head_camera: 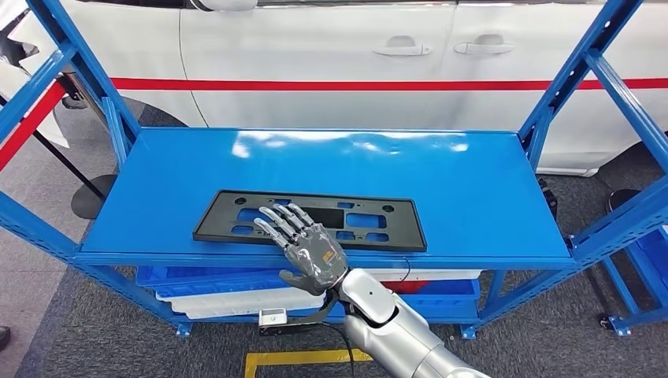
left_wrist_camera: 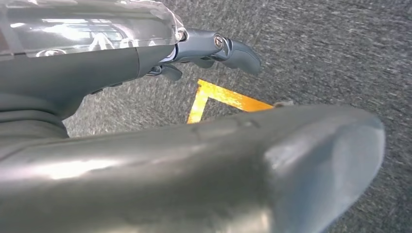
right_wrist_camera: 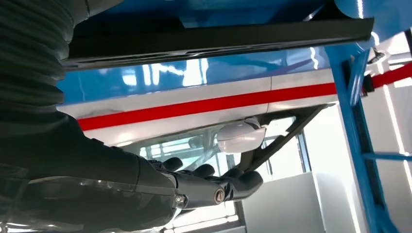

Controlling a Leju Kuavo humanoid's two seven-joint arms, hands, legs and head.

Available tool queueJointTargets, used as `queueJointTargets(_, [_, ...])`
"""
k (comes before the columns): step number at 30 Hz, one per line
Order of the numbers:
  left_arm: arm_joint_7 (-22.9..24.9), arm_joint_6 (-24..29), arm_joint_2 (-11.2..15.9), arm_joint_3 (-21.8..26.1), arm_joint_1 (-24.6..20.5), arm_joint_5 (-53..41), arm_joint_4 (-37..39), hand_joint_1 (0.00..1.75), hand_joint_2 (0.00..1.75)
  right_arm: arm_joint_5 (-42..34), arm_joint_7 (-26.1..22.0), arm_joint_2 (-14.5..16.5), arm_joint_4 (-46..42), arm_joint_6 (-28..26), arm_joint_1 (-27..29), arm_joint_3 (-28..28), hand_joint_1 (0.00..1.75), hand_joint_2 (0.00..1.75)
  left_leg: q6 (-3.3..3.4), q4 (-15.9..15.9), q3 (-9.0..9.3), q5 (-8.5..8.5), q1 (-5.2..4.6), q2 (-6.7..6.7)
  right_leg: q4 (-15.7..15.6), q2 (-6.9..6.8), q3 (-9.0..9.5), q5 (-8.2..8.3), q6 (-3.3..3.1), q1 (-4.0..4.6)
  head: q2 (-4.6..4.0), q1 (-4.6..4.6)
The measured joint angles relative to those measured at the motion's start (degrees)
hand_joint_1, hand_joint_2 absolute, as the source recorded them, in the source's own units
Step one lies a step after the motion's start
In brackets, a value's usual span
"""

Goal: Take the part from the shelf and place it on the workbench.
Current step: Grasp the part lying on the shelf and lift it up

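Over the front middle of the blue shelf (head_camera: pixel 473 197) sits the right hand (head_camera: pixel 306 246), palm down, fingers spread and stretched fwd across the near edge of the part (head_camera: pixel 311 220); fingers tilt upward, well clear above it, nothing gripped, so hand is wide & holding nothing. Silver right arm (head_camera: pixel 394 327) comes up from below w/ a rounded metal wrist joint. Part: 1 pc, flat black rectangular plastic frame, matte, w/ several rectangular cutouts and small round holes, lying flat on the shelf top, near front edge, left-of-centre. Right wrist view shows the dark fingers (right_wrist_camera: pixel 233 182) straight, apart from the thumb, w/ the part's thin black edge (right_wrist_camera: pixel 218 39) seen close by. Left hand (left_wrist_camera: pixel 214 48) hangs over grey speckled carpet (left_wrist_camera: pixel 316 58); only a few fingers seen, slightly curled, nothing in them, can't tell if open or closed. 1 yellow tape corner (left_wrist_camera: pixel 218 97) on the floor there. Shelf: glossy blue painted metal deck, blue steel uprights & diagonal braces. Lower level holds 2 shallow trays, 1 blue (head_camera: pixel 181 277), 1 white (head_camera: pixel 236 302), stacked/overlapping; contents can't be made out. Behind shelf: 1 white car (head_camera: pixel 331 63) w/ red stripe, 2 door handles.
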Motion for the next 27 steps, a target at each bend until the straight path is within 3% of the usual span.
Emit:
queueJointTargets(2, [-0.1, -0.1, 0.0, 0.0, 0.0, -0.3, 0.0, 0.00, 0.00, 1.9, 1.6, 0.1, 2.2, -1.0, -0.4, 0.3, 0.00, 1.75, 0.38, 0.0, -0.03, -0.03, -0.05, 0.02, 7.5, -0.01, -3.66, -3.60, 0.36, -0.22, 0.00, 0.01])
queueJointTargets(3, [-0.2, -0.2, 0.0, 0.0, 0.0, -0.4, 0.0, 0.00, 0.00, 2.7, 2.2, 0.1, 3.3, -1.6, -0.5, 0.4, 0.00, 1.75, 0.44, 0.0, -0.04, -0.07, -0.07, 0.01, 11.0, -0.02, -5.45, -4.74, 0.48, -0.31, 0.00, 0.01])
queueJointTargets(4, [-0.3, -0.2, 0.0, 0.0, 0.1, -0.6, 0.0, 0.00, 0.00, 3.4, 2.7, 0.1, 4.4, -2.1, -0.5, 0.4, 0.00, 1.75, 0.44, 0.0, -0.02, -0.10, -0.07, -0.01, 12.7, -0.02, -6.50, -4.83, 0.54, -0.36, 0.00, 0.01])
queueJointTargets(5, [-0.3, -0.2, 0.0, -0.1, 0.2, -0.7, 0.0, 0.00, 0.00, 4.1, 3.2, 0.1, 5.4, -2.5, -0.6, 0.5, 0.00, 1.75, 0.40, 0.1, 0.04, -0.15, -0.08, -0.04, 12.1, -0.03, -6.40, -3.72, 0.51, -0.39, 0.00, 0.01])
queueJointTargets(6, [-0.4, -0.3, 0.0, -0.1, 0.2, -0.8, 0.0, 0.00, 0.00, 4.7, 3.6, 0.2, 6.3, -3.0, -0.8, 0.5, 0.00, 1.75, 0.32, 0.1, 0.15, -0.22, -0.08, -0.09, 9.2, -0.04, -5.19, -1.75, 0.37, -0.39, 0.00, 0.01])
queueJointTargets(7, [-0.4, -0.4, 0.0, -0.1, 0.2, -0.9, 0.0, 0.00, 0.00, 5.1, 4.0, 0.3, 7.1, -3.4, -1.0, 0.6, 0.00, 1.75, 0.19, 0.1, 0.27, -0.32, -0.08, -0.13, 5.1, -0.05, -3.25, 0.50, 0.12, -0.36, 0.00, 0.01])
queueJointTargets(9, [-0.6, -0.5, 0.0, -0.4, 0.1, -1.1, 0.0, 0.00, 0.00, 5.7, 4.6, 0.7, 8.6, -3.9, -1.8, 0.6, 0.00, 1.75, -0.26, 0.3, 0.35, -0.57, -0.30, -0.16, -1.7, -0.08, -0.07, 3.04, -0.37, -0.13, 0.00, 0.00])
queueJointTargets(10, [-0.7, -0.5, -0.1, -0.6, 0.1, -1.3, 0.0, 0.00, 0.00, 5.9, 4.8, 0.9, 9.2, -4.0, -2.1, 0.6, 0.00, 1.75, -0.53, 0.4, 0.33, -0.65, -0.40, -0.15, -3.2, -0.05, 0.59, 3.32, -0.59, -0.02, 0.00, 0.00])
queueJointTargets(14, [-0.8, -0.9, 0.0, -0.9, 0.1, -1.5, 0.0, 0.00, 0.00, 7.0, 6.0, 1.7, 11.2, -4.4, -2.9, 0.6, 0.00, 1.75, -1.82, 1.2, 0.06, -1.51, -0.21, -0.10, -4.1, 0.02, 0.94, 3.46, -1.73, -0.07, 0.00, -0.01])
queueJointTargets(16, [-0.8, -1.0, 0.0, -0.9, 0.1, -1.7, 0.0, 0.00, 0.00, 8.0, 7.0, 2.2, 12.1, -4.7, -3.4, 0.6, 0.00, 1.75, -2.42, 6.5, -2.27, -4.49, -0.03, -0.07, -4.5, -0.08, 1.26, 3.60, -2.24, -0.29, 0.00, -0.01])
queueJointTargets(18, [-0.8, -1.1, 0.1, -0.9, 0.2, -1.9, 0.0, 0.00, 0.00, 8.5, 7.9, 2.6, 13.3, -4.9, -3.7, 0.5, 0.00, 1.75, -2.91, 14.3, -6.09, -7.79, 0.08, -0.05, -4.5, -0.13, 1.31, 3.54, -2.44, -0.24, 0.00, -0.01])
queueJointTargets(19, [-0.8, -1.1, 0.1, -0.9, 0.2, -2.0, 0.0, 0.00, 0.00, 8.7, 8.2, 2.7, 13.9, -5.0, -3.8, 0.5, 0.00, 1.75, -3.05, 16.5, -7.33, -8.22, 0.11, -0.05, -4.5, -0.13, 1.33, 3.49, -2.45, -0.21, 0.00, -0.01])
queueJointTargets(20, [-0.8, -1.1, 0.1, -0.9, 0.3, -2.1, 0.0, 0.00, 0.00, 8.9, 8.5, 2.7, 14.5, -5.1, -3.9, 0.4, 0.00, 1.75, -3.10, 16.6, -7.55, -7.47, 0.12, -0.05, -4.4, -0.12, 1.37, 3.42, -2.43, -0.20, 0.00, -0.01])
queueJointTargets(22, [-0.8, -1.1, 0.1, -0.9, 0.3, -2.2, 0.0, 0.00, 0.00, 9.4, 9.1, 3.0, 15.5, -5.3, -4.3, 0.1, 0.00, 1.75, -2.98, 10.3, -4.75, -3.33, 0.19, -0.01, -4.3, -0.01, 1.60, 3.18, -2.23, -0.20, 0.00, -0.01])
queueJointTargets(24, [-0.8, -1.2, 0.1, -1.0, 0.1, -2.4, 0.0, 0.00, 0.00, 9.7, 9.6, 3.4, 16.4, -5.5, -5.0, -0.3, 0.00, 1.75, -2.44, 2.9, -1.28, -0.47, 0.08, -0.04, -4.0, 0.11, 1.66, 2.92, -1.80, 0.03, 0.00, -0.01])
queueJointTargets(25, [-0.8, -1.2, 0.1, -1.0, 0.1, -2.4, 0.0, 0.00, 0.00, 9.8, 9.8, 3.5, 16.8, -5.5, -5.4, -0.5, 0.00, 1.75, -2.10, 1.1, -0.50, -0.07, -0.02, -0.07, -3.9, 0.14, 1.59, 2.87, -1.53, 0.14, 0.00, -0.01])
queueJointTargets(27, [-0.8, -1.3, 0.1, -1.0, 0.1, -2.5, 0.0, 0.00, 0.00, 10.0, 9.9, 3.7, 17.6, -5.6, -6.0, -1.1, 0.00, 1.75, -1.36, 0.6, -0.43, -0.14, -0.19, -0.16, -3.9, 0.18, 1.44, 2.92, -1.00, 0.21, 0.00, -0.01])
